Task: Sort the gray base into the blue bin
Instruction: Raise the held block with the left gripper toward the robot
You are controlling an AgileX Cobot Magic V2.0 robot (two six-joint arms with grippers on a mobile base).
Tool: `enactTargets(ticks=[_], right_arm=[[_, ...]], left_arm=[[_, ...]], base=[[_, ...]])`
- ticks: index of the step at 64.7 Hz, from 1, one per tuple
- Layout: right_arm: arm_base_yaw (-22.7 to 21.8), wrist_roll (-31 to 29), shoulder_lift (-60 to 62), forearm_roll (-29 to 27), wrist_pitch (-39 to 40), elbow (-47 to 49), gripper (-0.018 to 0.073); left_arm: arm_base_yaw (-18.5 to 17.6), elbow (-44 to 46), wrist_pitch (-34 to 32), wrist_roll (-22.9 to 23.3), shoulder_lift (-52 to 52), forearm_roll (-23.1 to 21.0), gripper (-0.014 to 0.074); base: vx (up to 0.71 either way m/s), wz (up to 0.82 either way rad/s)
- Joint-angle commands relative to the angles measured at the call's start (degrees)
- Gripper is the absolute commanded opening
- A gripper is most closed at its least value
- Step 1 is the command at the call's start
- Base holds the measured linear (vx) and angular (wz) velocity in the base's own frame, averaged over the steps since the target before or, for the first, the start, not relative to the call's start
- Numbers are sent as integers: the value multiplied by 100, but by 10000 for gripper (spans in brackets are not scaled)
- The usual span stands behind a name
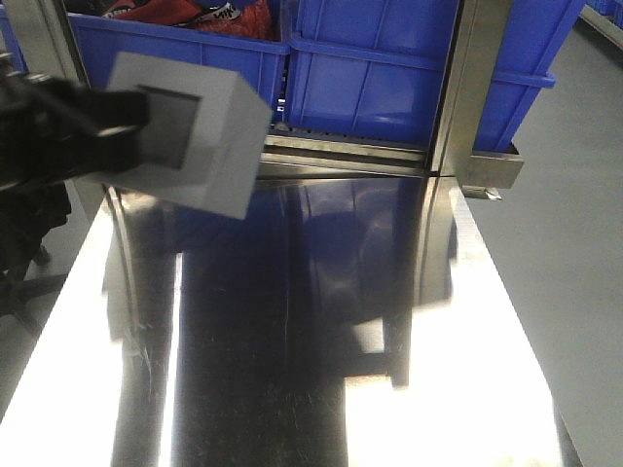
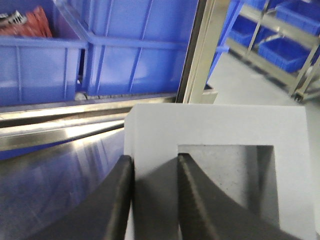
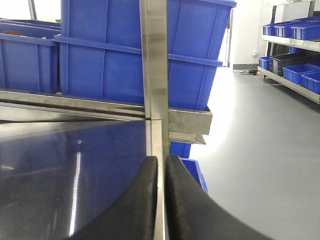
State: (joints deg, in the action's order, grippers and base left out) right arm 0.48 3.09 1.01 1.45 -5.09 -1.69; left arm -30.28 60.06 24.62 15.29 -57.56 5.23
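1. Steel table [image 1: 292, 370]: bare and reflective. It runs up to the rail that the bins sit behind.
2. Blue bin [image 2: 140, 55]: straight ahead of the left wrist, behind and above the table's far edge. A neighbouring bin [image 1: 175, 49] to its left holds red items. I can't tell from these views which bin in the row is the target, so I'm assuming the one dead ahead.
3. Steel upright [image 1: 477, 88]: stands to the right of the blue bin, well apart from the held part.
4. Gray base [image 1: 185, 131]: in the air over the table's left side, tilted a little, clear of the surface. Its recessed square face points back towards the left arm. It sits on the near side of the bin wall, not over the opening.
5. Left gripper [image 2: 155, 200]: closed on one wall of the gray base, with one finger inside the recess and the other on the outer face. The hold is off-centre, so most of the block hangs to one side.
6. Right gripper [image 3: 161, 160]: fingers nearly together with nothing between them. It is over the table's right side, well back from the upright, so it is the farther arm.
7. Key relation: the bin opening lies forward of and above the left gripper. My read is lift first, then go forward over the rim and release.
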Motion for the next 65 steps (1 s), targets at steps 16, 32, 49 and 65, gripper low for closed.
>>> enactTargets(ticks=[16,32,49,65], right_arm=[[-25,-38,45,22,434,-5,-4],[-25,-38,45,22,440,-5,-4],[-25,-38,45,22,440,-5,-4],[-25,-38,45,22,440,-5,-4]], left_arm=[[-34,-1751,-1604,21,1926,-6,4],[-34,-2655,-2207,21,2852,-8,4],[-34,-2772,-2106,21,2987,-8,4],[-34,-2772,-2100,21,2987,-8,4]], base=[[0,0],[0,0],[0,0],[0,0]])
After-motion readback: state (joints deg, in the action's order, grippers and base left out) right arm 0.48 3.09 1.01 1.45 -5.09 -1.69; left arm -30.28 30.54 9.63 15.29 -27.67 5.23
